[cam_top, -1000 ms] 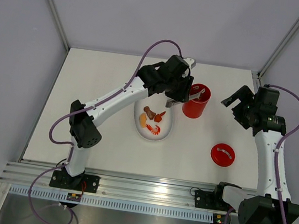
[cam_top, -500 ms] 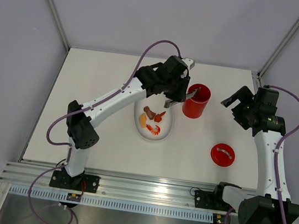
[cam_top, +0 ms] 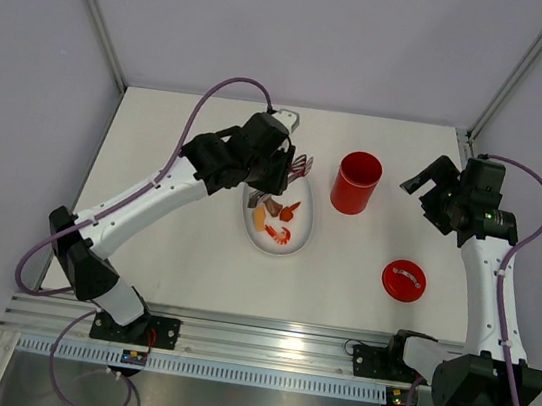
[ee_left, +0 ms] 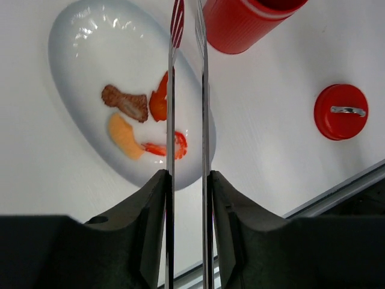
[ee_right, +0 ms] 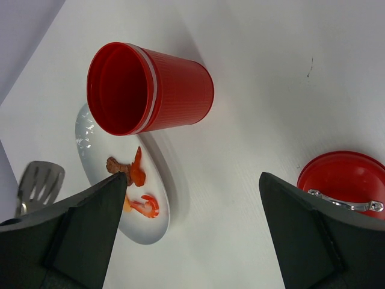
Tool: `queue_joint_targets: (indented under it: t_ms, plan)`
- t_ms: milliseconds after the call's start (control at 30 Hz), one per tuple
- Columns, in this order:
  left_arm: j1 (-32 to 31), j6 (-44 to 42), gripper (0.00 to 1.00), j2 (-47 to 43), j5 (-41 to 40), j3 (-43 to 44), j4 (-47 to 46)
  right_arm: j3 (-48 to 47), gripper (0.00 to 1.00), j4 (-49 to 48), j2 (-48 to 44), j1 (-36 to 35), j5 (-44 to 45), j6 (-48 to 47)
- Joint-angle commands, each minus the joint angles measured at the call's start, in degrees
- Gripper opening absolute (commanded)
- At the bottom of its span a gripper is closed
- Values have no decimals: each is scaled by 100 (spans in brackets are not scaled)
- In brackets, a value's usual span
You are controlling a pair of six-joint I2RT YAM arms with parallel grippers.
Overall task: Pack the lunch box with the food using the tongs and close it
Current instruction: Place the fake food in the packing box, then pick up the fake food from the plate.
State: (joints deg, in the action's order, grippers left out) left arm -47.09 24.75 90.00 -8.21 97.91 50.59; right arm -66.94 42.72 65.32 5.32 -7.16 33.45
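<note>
My left gripper [cam_top: 282, 172] [ee_left: 186, 176] is shut on the silver tongs [cam_top: 299, 166] [ee_left: 170, 90], whose two arms run forward over the right side of the white plate [cam_top: 299, 241] [ee_left: 84, 42]. Nothing sits between the tong tips. The food [cam_top: 275, 218] lies on the plate: a brown chunk [ee_left: 126, 101], a red piece [ee_left: 158, 103], an orange piece [ee_left: 123, 133] and a shrimp [ee_left: 172, 144]. The red lunch box [cam_top: 356, 183] [ee_left: 240, 24] [ee_right: 150, 87] stands upright and uncovered to the right of the plate. My right gripper [cam_top: 427, 188] [ee_right: 192, 180] hangs open to its right, holding nothing.
The round red lid [cam_top: 404, 279] [ee_left: 340, 111] [ee_right: 343, 177] with a metal handle lies flat on the table at the front right. The table's front edge and its metal rail [cam_top: 261, 348] run along the near side. Grey walls enclose the back and sides.
My left arm has swung left, carrying the tongs from over the lunch box back above the plate. The right arm has not moved.
</note>
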Motion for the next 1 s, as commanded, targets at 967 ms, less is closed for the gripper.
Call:
queue_joint_targets:
  t_ms: [967]
  plan:
    - [-169, 566, 49, 369, 117, -1608, -225, 49, 100, -203, 86, -49, -119, 39]
